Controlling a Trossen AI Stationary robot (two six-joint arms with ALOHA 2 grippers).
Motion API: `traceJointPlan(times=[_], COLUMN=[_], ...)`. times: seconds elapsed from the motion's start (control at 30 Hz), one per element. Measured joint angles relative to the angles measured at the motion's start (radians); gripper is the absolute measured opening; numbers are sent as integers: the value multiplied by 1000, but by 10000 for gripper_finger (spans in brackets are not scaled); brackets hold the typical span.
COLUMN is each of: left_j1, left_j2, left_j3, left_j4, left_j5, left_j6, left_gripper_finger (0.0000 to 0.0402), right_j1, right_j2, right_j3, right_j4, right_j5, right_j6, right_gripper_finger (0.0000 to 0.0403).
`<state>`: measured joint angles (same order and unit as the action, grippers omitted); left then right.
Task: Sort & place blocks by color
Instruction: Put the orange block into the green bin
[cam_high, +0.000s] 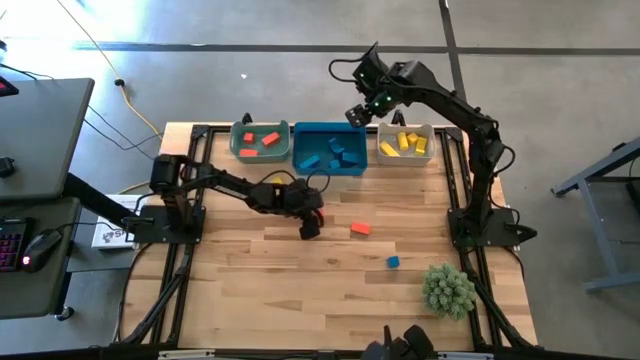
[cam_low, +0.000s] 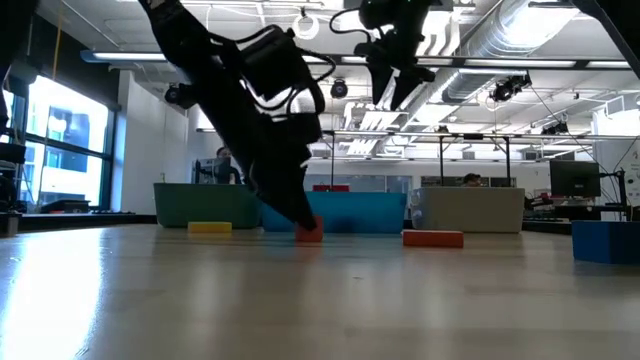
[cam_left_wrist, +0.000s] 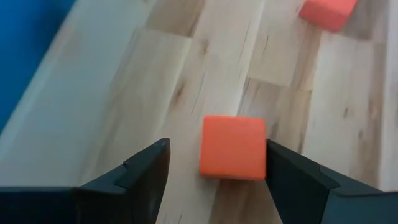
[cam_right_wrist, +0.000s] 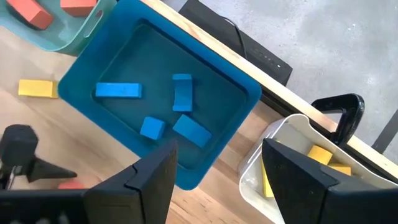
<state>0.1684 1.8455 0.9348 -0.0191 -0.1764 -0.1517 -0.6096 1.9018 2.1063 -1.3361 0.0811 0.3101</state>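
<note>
Nearest the front edge sit the spiky green plant (cam_high: 448, 289) and a loose blue cube (cam_high: 393, 262). Farther in, the left gripper (cam_left_wrist: 217, 163) is down at the table with its jaws spread wide around a red cube (cam_left_wrist: 233, 147), nothing clamped yet; the cube lies closer to 1 finger (cam_left_wrist: 298, 180) than the other. A good grasp means centring first, then closing squarely on 2 flat faces. A second red block (cam_high: 361, 229) waits just beyond. At the back stand 3 bins: green bin (cam_high: 240, 146) with reds, blue bin (cam_high: 305, 160) with blues, white bin (cam_high: 385, 157) with yellows. The right gripper (cam_right_wrist: 214, 171) hovers above them, open and empty.
</note>
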Motion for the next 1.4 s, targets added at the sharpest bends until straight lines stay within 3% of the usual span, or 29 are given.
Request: traceJointPlan(times=[0.4, 0.53, 0.7, 1.03, 1.4], left_j1=[0, 0, 4, 47, 172], left_j2=[67, 71, 70, 23, -157], left_j3=[1, 4, 4, -2, -2], left_j4=[80, 70, 50, 1, -96], left_j5=[-4, 2, 28, 98, 1], left_j6=[26, 31, 32, 33, 24], left_gripper_finger=[227, 187, 107, 105, 105], right_j1=[17, 17, 17, 16, 16], right_j2=[0, 0, 0, 0, 1], right_j3=[0, 0, 0, 0, 0], right_j4=[-16, -18, -18, -18, -12], right_j5=[70, 70, 70, 70, 67], right_j6=[-4, -4, -21, -69, -177], right_gripper_finger=[224, 224, 224, 224, 224])
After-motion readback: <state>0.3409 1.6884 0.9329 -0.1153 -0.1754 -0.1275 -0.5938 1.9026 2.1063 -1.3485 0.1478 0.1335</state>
